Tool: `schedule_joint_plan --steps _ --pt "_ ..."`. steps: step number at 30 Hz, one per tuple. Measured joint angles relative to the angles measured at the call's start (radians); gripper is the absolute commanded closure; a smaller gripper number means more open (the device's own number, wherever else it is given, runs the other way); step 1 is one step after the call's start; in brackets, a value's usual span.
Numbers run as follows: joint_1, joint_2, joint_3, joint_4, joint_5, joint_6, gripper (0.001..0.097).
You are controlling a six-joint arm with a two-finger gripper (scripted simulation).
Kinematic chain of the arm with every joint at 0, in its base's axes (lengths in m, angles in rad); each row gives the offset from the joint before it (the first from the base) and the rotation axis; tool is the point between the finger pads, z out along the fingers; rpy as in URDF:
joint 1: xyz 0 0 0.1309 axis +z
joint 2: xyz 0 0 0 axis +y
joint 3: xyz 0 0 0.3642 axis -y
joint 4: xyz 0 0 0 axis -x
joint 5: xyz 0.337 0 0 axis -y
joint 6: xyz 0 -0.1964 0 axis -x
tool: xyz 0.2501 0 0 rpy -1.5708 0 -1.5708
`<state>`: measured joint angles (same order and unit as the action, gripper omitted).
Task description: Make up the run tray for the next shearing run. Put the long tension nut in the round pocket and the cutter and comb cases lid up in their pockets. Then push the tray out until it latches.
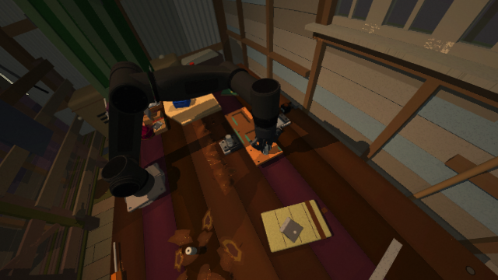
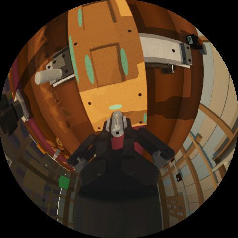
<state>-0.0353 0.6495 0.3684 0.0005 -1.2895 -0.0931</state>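
At the middle of the bench lies the orange run tray [image 1: 251, 134] [image 2: 108, 66], with square pockets edged by green marks, and it sits on grey rails [image 2: 163, 50]. A long silver tension nut [image 2: 116, 123] stands upright over the tray's near end, next to a green mark [image 2: 115, 107]. A grey case [image 1: 291, 229] lies on a yellow mat [image 1: 295, 225] nearer the front of the bench. A blue case [image 1: 181, 103] rests on a tan board at the back. My gripper [image 1: 263, 147] [image 2: 116, 128] is above the tray's near end, closed around the tension nut.
A grey post [image 2: 48, 76] [image 1: 228, 140] on a bracket stands just left of the tray. A latch block [image 2: 195, 42] sits at the rail's far end. A dark small part [image 1: 189, 251] lies at the bench front. Wooden wall framing runs along the right.
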Motion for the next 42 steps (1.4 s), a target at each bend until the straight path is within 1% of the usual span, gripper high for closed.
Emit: schedule_joint_plan --steps 11,28,42 --pt "0.0 0.0 0.0 0.0 0.0 0.0 0.0901" --pt "0.0 0.001 -0.002 -0.001 0.001 0.0 0.0561" --pt "0.0 0.001 0.001 -0.001 -0.002 0.0 0.0561"
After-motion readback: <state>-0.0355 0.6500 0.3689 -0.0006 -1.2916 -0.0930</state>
